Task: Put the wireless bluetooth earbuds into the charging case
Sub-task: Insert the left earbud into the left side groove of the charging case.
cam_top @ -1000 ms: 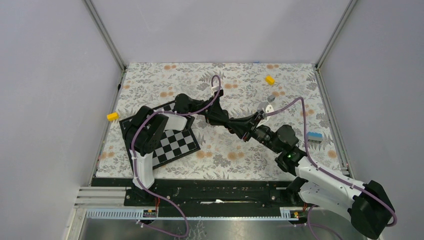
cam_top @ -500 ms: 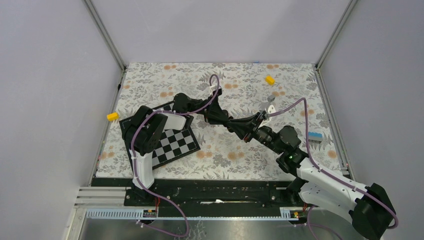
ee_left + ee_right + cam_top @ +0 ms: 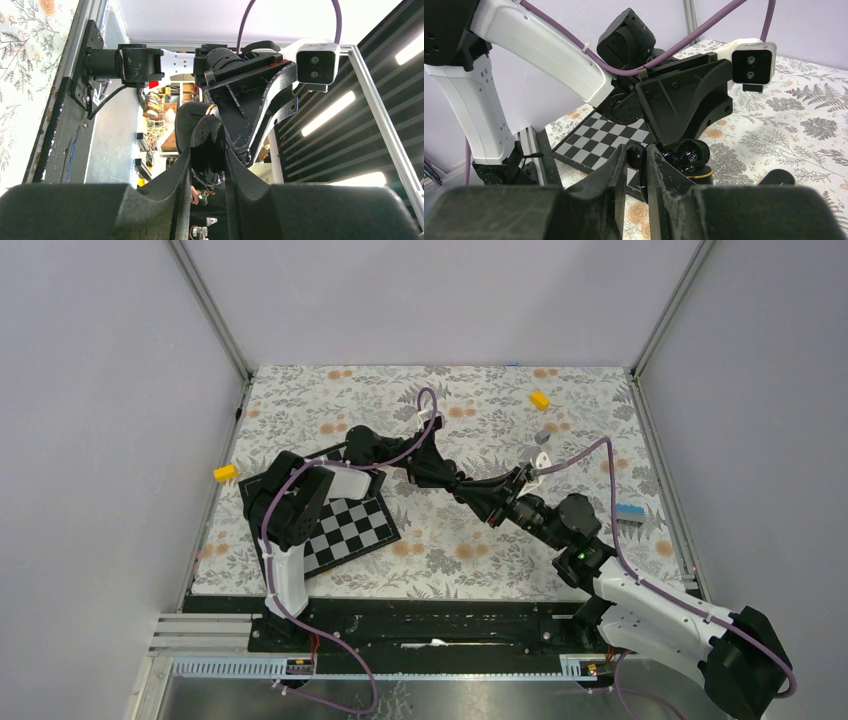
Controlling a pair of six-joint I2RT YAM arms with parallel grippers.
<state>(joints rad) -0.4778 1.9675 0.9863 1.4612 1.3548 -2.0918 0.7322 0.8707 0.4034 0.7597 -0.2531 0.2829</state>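
Note:
Both arms meet above the middle of the floral cloth. My left gripper (image 3: 488, 500) is shut on the charging case (image 3: 202, 135), a black rounded shell pinched between its fingers. From the right wrist view the case (image 3: 693, 159) hangs open, showing a glossy inside and a gold rim. My right gripper (image 3: 637, 150) is shut on one of the earbuds (image 3: 635, 156), a small glossy black bud held just left of the case opening. In the top view the right gripper (image 3: 512, 504) faces the left one tip to tip. A black rounded thing (image 3: 776, 177) shows in the right wrist view, up in the air by the grippers; I cannot tell what it is.
A checkerboard mat (image 3: 345, 525) lies under the left arm. Yellow blocks sit at the left edge (image 3: 226, 473) and far right (image 3: 540, 400). A blue block (image 3: 629, 512) and a grey piece (image 3: 541, 436) lie on the right side. Walls enclose the cloth.
The right arm has edged slightly toward the left gripper, bringing the earbud closer to the case. Both grips are unchanged.

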